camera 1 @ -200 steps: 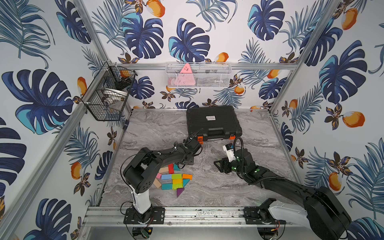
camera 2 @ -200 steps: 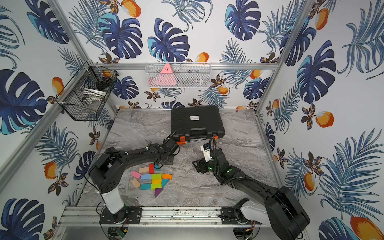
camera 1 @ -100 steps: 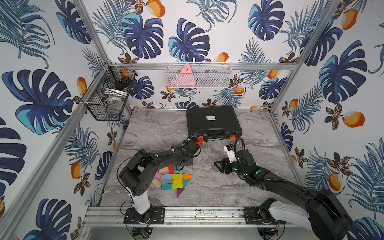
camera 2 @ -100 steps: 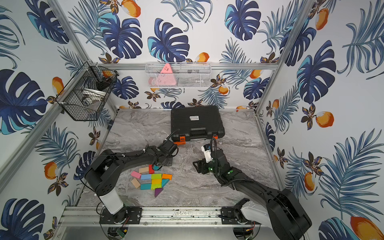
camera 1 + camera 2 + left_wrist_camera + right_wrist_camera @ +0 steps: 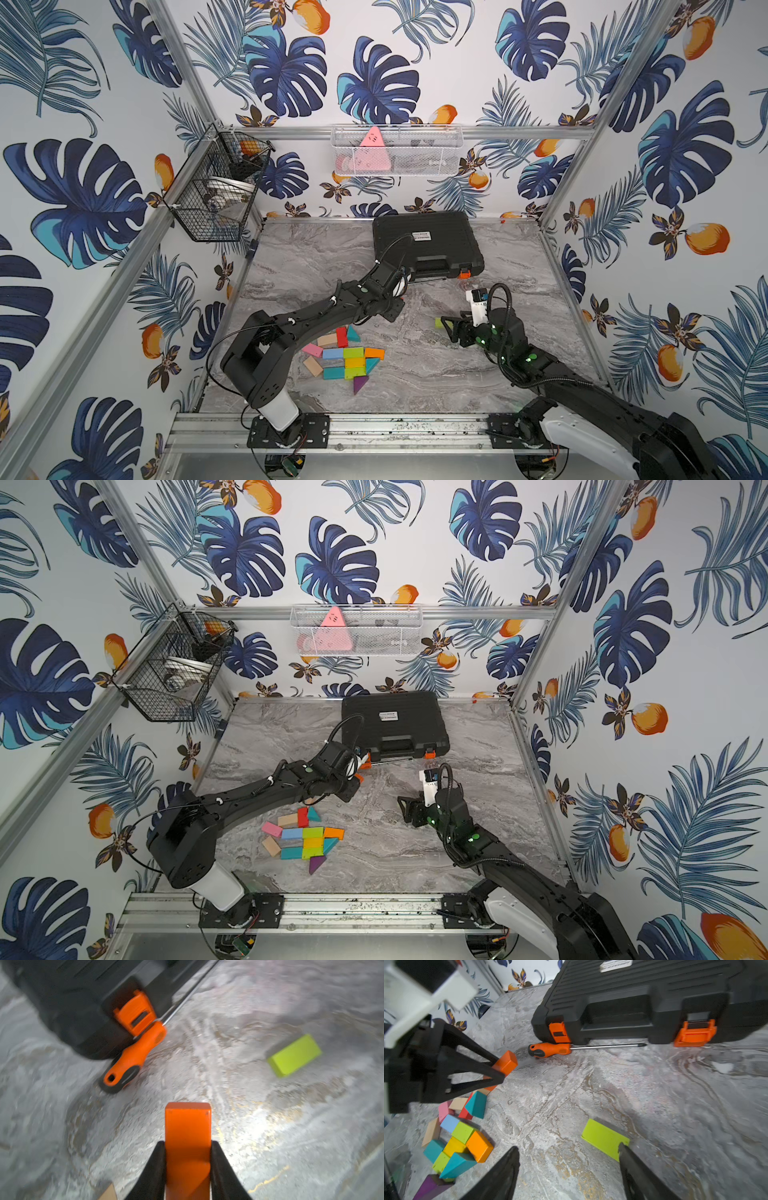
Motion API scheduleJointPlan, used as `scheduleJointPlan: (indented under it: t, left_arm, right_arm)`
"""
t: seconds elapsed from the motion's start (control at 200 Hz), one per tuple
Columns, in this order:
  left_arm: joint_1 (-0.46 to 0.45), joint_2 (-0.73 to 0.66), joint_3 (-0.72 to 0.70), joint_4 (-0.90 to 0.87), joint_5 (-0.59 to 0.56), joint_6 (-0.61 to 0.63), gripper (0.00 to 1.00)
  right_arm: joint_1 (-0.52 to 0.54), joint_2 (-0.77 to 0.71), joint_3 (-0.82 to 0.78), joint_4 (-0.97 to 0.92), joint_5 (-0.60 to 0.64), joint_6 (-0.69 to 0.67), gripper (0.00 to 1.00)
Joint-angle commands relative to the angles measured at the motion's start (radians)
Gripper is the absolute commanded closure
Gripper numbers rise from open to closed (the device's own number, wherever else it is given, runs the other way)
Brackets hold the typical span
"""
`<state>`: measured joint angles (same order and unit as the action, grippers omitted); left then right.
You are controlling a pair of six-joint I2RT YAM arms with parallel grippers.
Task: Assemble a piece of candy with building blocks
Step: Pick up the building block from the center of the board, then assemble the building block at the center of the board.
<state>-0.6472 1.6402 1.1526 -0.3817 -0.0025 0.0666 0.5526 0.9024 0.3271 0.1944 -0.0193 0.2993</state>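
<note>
Though the case label (image 5: 421, 237) is illegible, left claw (image 5: 188, 1144) grips orange block (image 5: 188, 1124).

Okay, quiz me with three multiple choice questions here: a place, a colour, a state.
1. Where does the screwdriver lie? A) along the front of the black case B) on top of it C) inside it
2. What colour does the left tool hold? A) green B) orange C) purple
3. How is the right tool? A) open B) shut, empty C) shut on the screwdriver
Answers: A: its shaft runs along the case. B: the orange block sits between its jaws. A: jaws wide apart, gripping nothing.
</note>
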Motion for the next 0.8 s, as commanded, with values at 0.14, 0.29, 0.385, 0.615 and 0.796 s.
scheduleJointPlan:
  t: [0.14,0.29,0.385,0.615,0.796]
  left_arm:
    - [-0.003,0.151,0.179,-0.168,0.262,0.615,0.83]
    - [-0.005,0.241,0.240,-0.210,0.326,0.734,0.84]
    - [-0.009,0.286,0.255,-0.213,0.361,0.782,0.84]
    - [-0.040,0.398,0.324,-0.254,0.397,0.864,0.84]
    - [-0.047,0.471,0.379,-0.255,0.379,0.871,0.84]
  right_arm:
    - [-0.045,-0.061,-0.109,0.115,0.171,0.076,0.22]
    - [-0.062,-0.134,-0.118,0.084,0.189,0.070,0.22]
    - [-0.063,-0.134,-0.128,0.092,0.206,0.070,0.22]
    - [-0.065,-0.073,-0.103,0.090,0.211,0.057,0.22]
    - [-0.065,-0.088,-0.113,0.097,0.214,0.057,0.22]
